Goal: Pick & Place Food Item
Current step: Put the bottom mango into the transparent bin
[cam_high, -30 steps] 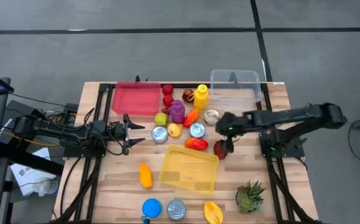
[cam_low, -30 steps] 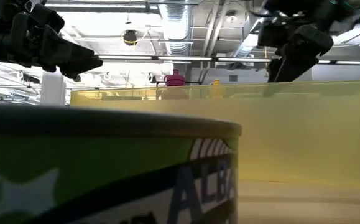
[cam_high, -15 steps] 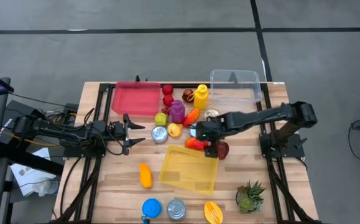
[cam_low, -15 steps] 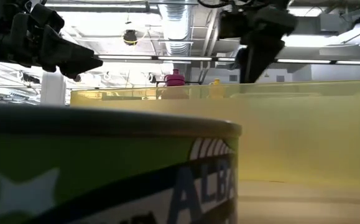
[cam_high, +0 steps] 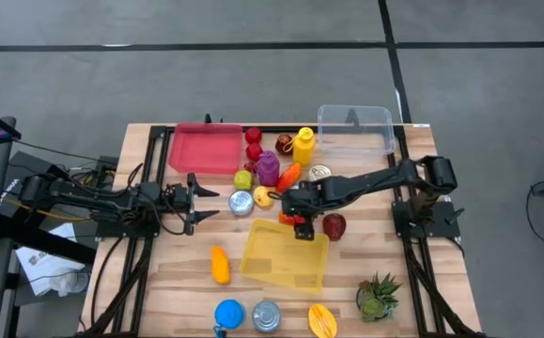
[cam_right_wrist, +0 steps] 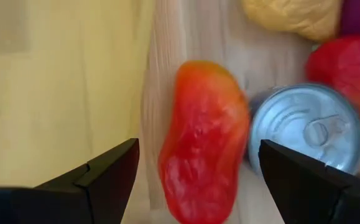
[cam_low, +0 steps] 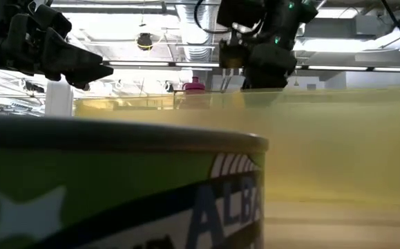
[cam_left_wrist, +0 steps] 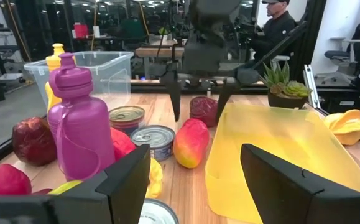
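Table (cam_high: 159,291): tray (cam_high: 205,149) at back left, tub (cam_high: 354,129) at back right. Between them a cluster: bottle (cam_high: 269,168) and squeeze bottle (cam_high: 303,144), with cans (cam_high: 241,202) in front. Mango (cam_left_wrist: 191,142) lies just behind the bin (cam_high: 286,255), beside a can (cam_left_wrist: 155,140). Right gripper (cam_left_wrist: 198,107) hangs directly over the mango, fingers apart on either side. Apple (cam_high: 334,225) sits right of it. Left gripper (cam_high: 203,201) waits at left, open, well apart from the cluster. Front edge: plant (cam_high: 379,298) at right, can (cam_high: 266,315) centre, carrot (cam_high: 220,265) left of the bin.
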`<move>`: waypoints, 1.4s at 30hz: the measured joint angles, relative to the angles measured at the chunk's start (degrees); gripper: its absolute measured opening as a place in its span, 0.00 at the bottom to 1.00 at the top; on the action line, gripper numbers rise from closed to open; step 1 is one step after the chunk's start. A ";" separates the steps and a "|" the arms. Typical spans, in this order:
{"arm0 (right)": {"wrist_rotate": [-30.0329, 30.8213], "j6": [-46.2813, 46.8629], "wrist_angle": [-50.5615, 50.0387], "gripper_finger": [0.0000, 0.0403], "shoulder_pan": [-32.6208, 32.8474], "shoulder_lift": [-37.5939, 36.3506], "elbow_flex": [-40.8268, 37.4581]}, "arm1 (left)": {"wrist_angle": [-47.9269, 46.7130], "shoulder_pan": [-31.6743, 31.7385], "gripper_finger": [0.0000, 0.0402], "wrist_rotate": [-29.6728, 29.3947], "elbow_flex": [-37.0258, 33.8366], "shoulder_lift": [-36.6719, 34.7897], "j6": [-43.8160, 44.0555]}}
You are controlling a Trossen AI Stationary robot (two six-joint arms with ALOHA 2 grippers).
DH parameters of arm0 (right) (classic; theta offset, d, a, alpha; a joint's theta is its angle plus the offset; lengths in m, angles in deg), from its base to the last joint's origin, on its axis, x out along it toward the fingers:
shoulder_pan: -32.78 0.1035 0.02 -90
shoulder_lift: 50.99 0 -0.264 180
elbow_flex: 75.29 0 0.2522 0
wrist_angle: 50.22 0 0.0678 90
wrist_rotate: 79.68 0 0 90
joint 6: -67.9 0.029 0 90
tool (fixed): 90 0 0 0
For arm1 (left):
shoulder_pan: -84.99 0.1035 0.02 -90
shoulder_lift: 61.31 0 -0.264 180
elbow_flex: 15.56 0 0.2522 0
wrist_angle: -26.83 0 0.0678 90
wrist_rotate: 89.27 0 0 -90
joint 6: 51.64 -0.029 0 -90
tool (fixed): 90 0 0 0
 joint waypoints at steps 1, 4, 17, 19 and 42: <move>0.01 -0.30 -0.67 0.79 -0.21 0.33 -0.42 | 0.00 0.00 0.61 0.00 0.00 0.00 0.00; 0.18 -0.62 0.45 0.79 -0.56 1.75 -0.19 | 0.00 0.00 0.61 0.00 0.01 0.00 -0.02; 1.97 -1.45 1.44 0.76 -0.85 5.29 -0.20 | 0.22 0.00 0.61 0.05 0.00 0.42 -0.13; 2.29 -1.45 1.23 0.74 -0.83 5.32 -0.18 | 0.20 0.00 0.61 0.04 0.00 0.42 -0.13; 4.22 -1.23 -1.45 0.45 2.99 5.34 2.32 | 0.06 0.00 0.61 0.07 0.00 0.42 -0.13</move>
